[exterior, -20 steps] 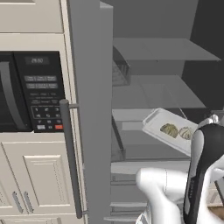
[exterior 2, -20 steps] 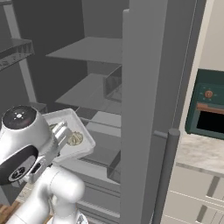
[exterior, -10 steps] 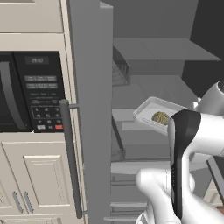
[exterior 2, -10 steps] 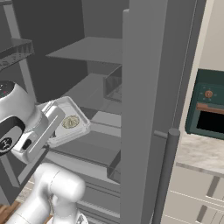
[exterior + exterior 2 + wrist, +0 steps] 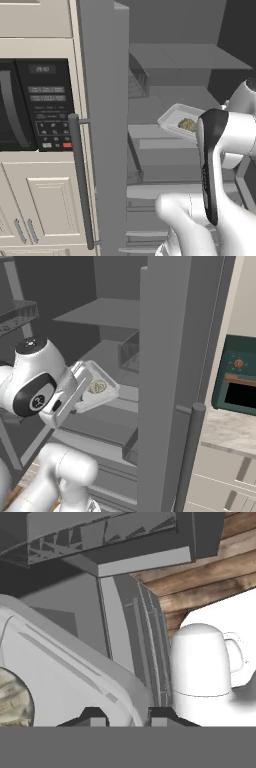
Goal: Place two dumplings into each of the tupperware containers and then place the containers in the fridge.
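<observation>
Claw (image 5: pixel 125 714) clenched on tupperware container (image 5: pixel 75 667) rim; dumpling (image 5: pixel 12 704) just beside it, w/ fridge (image 5: pixel 165 75) shelves beyond.

The tupperware container (image 5: pixel 102 390) is held up tilted inside the open fridge (image 5: pixel 165 356), just above a middle shelf (image 5: pixel 105 423), with one dumpling (image 5: pixel 96 387) showing in it. The arm's wrist covers the container's near edge. The fridge door's bar handle (image 5: pixel 189 456) stands right of the container.
</observation>
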Robot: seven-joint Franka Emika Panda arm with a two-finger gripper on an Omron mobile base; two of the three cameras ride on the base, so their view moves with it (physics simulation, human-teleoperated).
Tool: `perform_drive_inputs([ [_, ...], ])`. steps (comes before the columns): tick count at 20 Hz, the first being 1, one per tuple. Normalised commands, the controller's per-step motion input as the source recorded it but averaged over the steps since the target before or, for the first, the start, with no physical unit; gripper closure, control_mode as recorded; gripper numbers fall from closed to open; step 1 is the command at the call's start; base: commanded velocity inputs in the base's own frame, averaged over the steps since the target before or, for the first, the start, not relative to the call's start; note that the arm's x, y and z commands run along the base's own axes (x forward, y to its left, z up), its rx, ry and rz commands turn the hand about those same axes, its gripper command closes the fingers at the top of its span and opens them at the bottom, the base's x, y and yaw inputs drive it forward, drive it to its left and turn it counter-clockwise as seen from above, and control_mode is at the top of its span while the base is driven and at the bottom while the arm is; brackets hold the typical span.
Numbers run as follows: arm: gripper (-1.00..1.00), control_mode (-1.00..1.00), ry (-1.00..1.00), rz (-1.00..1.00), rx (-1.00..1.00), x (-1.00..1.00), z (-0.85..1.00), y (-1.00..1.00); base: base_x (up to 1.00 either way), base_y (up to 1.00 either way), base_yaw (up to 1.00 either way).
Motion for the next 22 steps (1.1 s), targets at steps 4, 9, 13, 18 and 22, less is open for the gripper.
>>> perform_drive_inputs([
  [4,1.0,-1.0,0.04,0.01,-0.13,0.71,-0.14,0.0,0.0,0.0,0.0],
  [9,1.0,-1.0,0.01,0.02,-0.06,0.52,-0.23,-0.2,0.0,0.0,0.0],
  [13,1.0,-1.0,0.0,0.02,0.0,0.48,-0.17,-0.43,0.0,0.0,0.0],
  [18,1.0,-1.0,0.0,0.0,0.0,0.57,-0.16,-0.25,0.0,0.0,0.0],
  [22,1.0,-1.0,0.0,0.0,0.0,0.68,-0.18,-0.11,0.0,0.0,0.0],
])
